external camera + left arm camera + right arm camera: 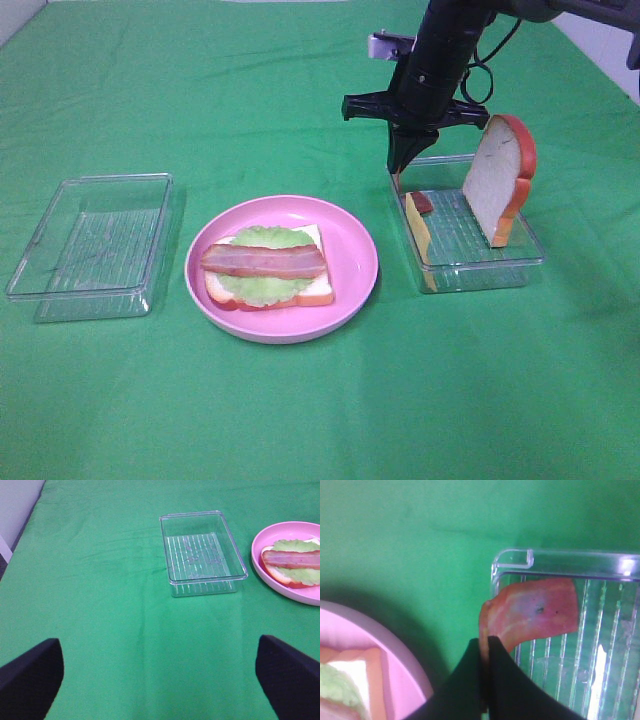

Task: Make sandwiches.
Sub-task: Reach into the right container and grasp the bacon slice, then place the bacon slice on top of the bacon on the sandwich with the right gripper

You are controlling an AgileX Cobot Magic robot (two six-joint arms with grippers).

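Gently raise right gripper (pixel 484 642), clamped on end of bacon strip (pixel 535 610) inside clear tray (pixel 560 559); likely limp, light.

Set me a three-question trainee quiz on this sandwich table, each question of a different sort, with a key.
1. True or false: the right hand is shut on a reddish-brown bacon strip at a corner of the clear plastic tray.
2. What lies topmost on the round pink plate? A: yellow cheese. B: another bacon strip. C: a white bread slice.
3. Fill in: the left hand has its jaws ____.
Key: 1 true; 2 B; 3 open.
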